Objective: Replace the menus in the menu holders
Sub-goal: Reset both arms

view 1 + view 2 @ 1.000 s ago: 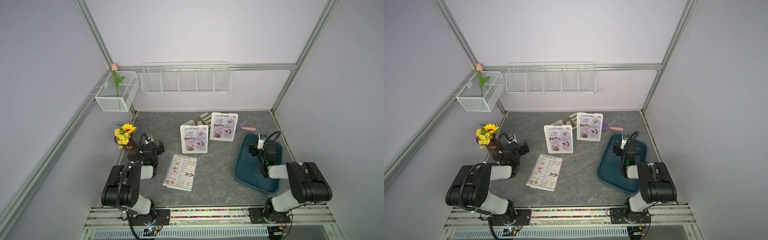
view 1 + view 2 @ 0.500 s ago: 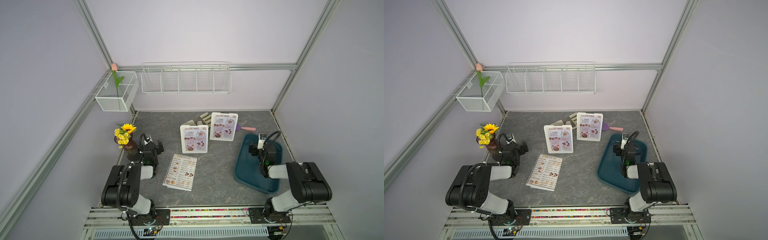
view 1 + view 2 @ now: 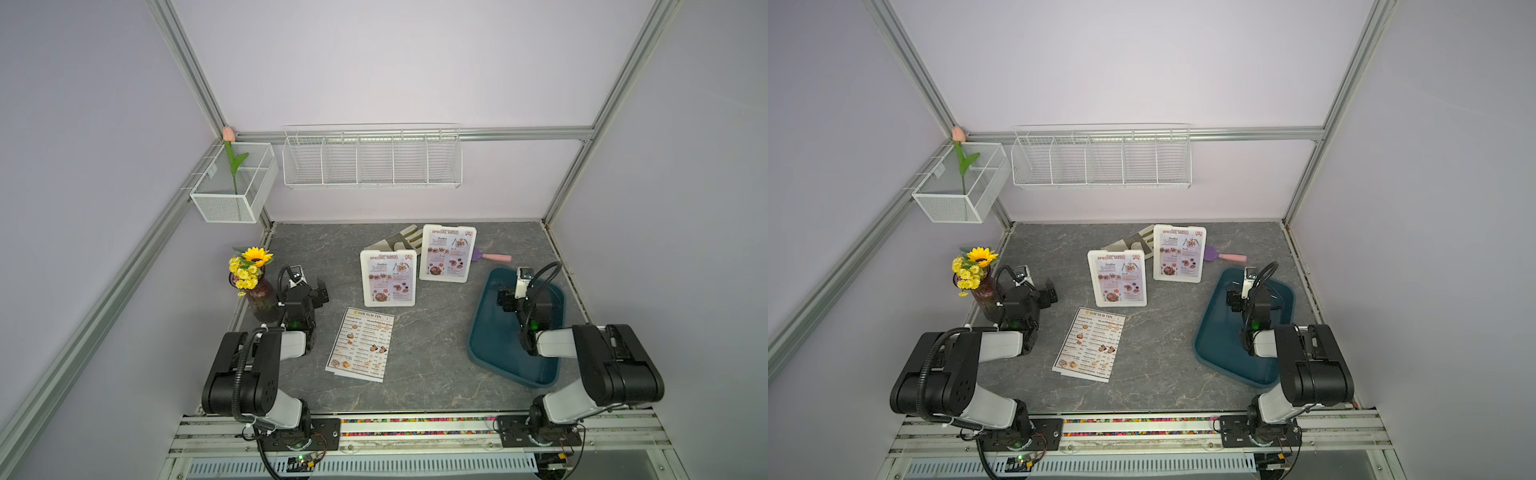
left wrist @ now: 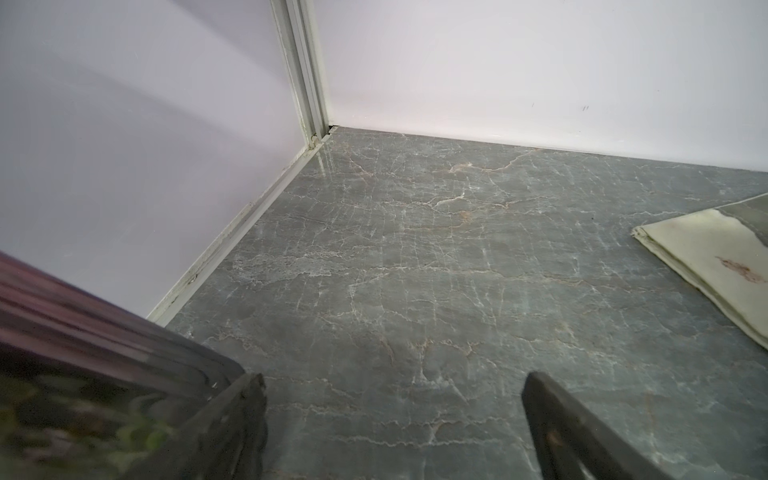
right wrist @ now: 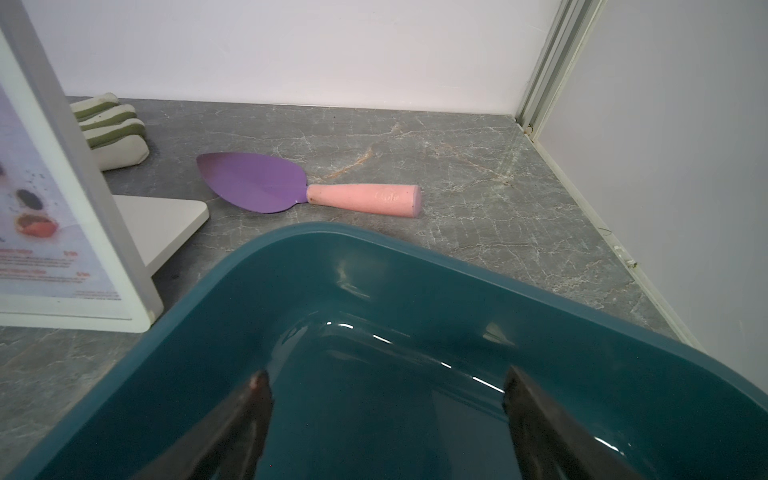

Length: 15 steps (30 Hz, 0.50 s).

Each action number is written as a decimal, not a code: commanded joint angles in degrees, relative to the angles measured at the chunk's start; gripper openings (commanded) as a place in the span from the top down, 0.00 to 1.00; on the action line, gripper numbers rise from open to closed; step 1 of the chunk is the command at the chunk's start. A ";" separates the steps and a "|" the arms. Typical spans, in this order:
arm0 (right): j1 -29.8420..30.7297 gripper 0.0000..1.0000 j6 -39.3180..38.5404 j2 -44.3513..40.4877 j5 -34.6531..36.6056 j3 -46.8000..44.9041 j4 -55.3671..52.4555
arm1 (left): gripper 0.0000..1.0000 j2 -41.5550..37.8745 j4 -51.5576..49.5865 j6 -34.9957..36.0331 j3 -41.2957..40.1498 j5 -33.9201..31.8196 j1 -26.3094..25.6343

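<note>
Low in both top views, the left gripper (image 4: 392, 380) and the right gripper (image 5: 388, 376) stand released and empty, the right one over the teal tray (image 3: 492, 351). The DIM SUM INN menus (image 3: 360, 344) lie flat at lower centre. Above them, at centre, the menu holders (image 3: 388, 277) stand upright with SPECIAL MENU sheets (image 3: 448, 255) inside. I judge one gripper should steady a frame while the other draws the sheet upward. Only the right wrist view shows a holder's back foot (image 5: 166, 224).

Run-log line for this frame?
left gripper: open, empty, beside vase | right gripper: open, empty, over tray | near holder, far holder: SPECIAL MENU inside | DIM SUM INN menu: flat on table
</note>
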 commanded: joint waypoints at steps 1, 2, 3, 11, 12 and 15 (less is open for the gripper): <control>-0.38 0.11 -0.55 -0.18 -0.51 0.30 0.57 | 0.01 -0.08 -0.94 0.41 1.43 0.97 0.21; -0.42 0.11 -0.53 -0.16 -0.52 0.30 0.65 | 0.01 -0.07 -0.75 0.40 1.45 0.96 0.21; -0.37 0.11 -0.54 -0.16 -0.55 0.30 0.66 | 0.01 -0.04 -0.92 0.47 1.43 0.96 0.21; -0.50 0.11 -0.44 -0.15 -0.78 0.56 0.26 | 0.01 -0.06 -0.84 0.40 1.45 0.98 0.21; -0.44 0.11 -0.44 -0.16 -0.86 0.56 0.23 | 0.01 -0.05 -0.87 0.41 1.44 0.96 0.21; -0.55 0.11 -0.37 -0.07 -0.86 0.74 0.02 | 0.01 -0.05 -0.83 0.41 1.45 0.96 0.21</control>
